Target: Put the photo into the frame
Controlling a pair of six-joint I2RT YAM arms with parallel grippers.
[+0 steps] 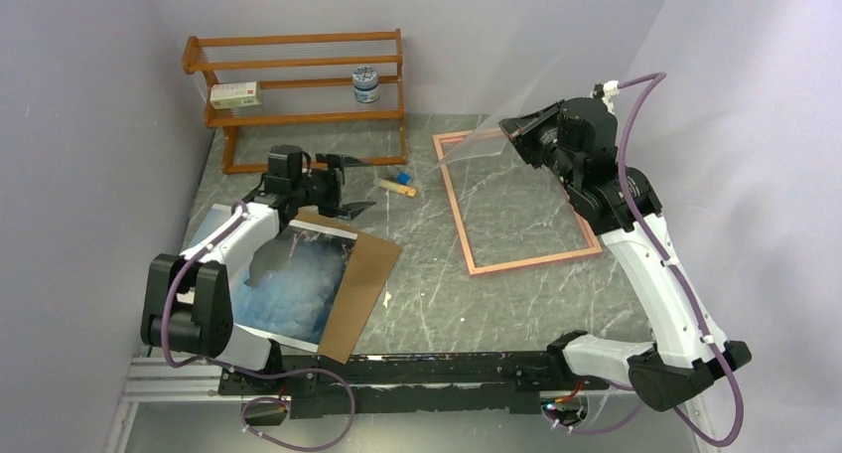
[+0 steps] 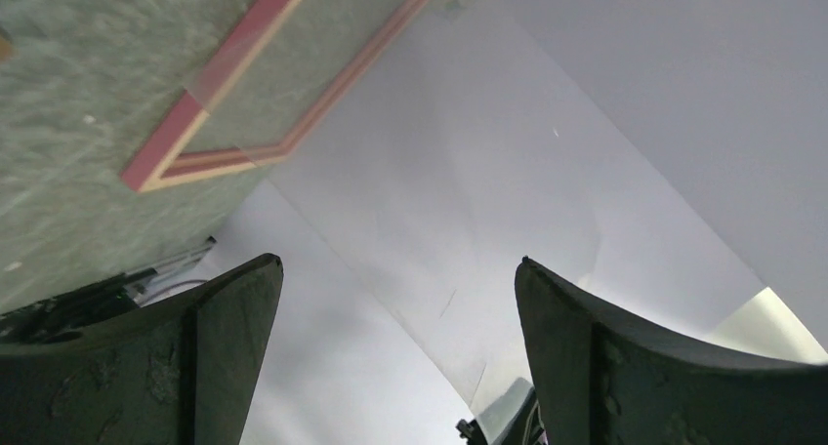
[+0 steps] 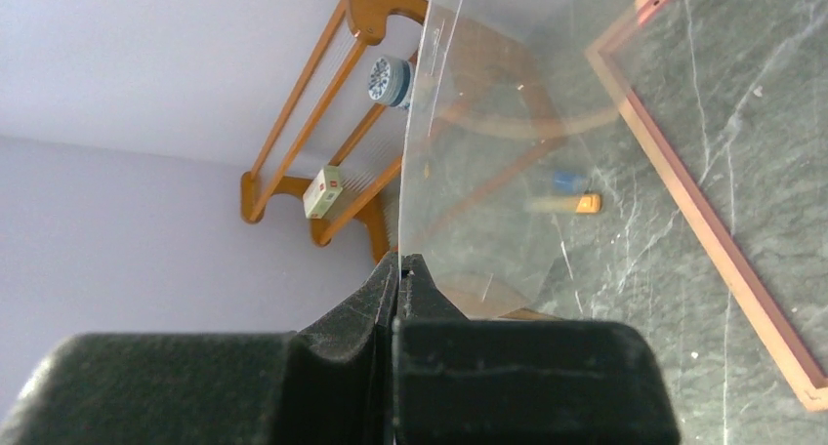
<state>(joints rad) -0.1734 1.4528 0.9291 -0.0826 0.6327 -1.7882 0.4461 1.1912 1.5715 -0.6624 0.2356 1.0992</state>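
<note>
The photo (image 1: 288,279), blue sea face up, lies at the near left on a brown hardboard sheet (image 1: 365,284). The pink-bordered frame (image 1: 536,259) lies flat at the right, with bare table showing inside it. It also shows in the left wrist view (image 2: 210,84) and the right wrist view (image 3: 703,221). My right gripper (image 1: 511,125) (image 3: 400,262) is shut on the edge of a clear sheet (image 3: 488,142), held tilted above the frame's far end. My left gripper (image 1: 350,186) (image 2: 398,269) is open and empty, above the hardboard's far corner.
An orange wooden rack (image 1: 298,117) stands at the back with a small box (image 1: 235,95) and a round tin (image 1: 365,83) on it. A yellow and blue tube (image 1: 397,186) lies between rack and frame. Grey walls close in on both sides.
</note>
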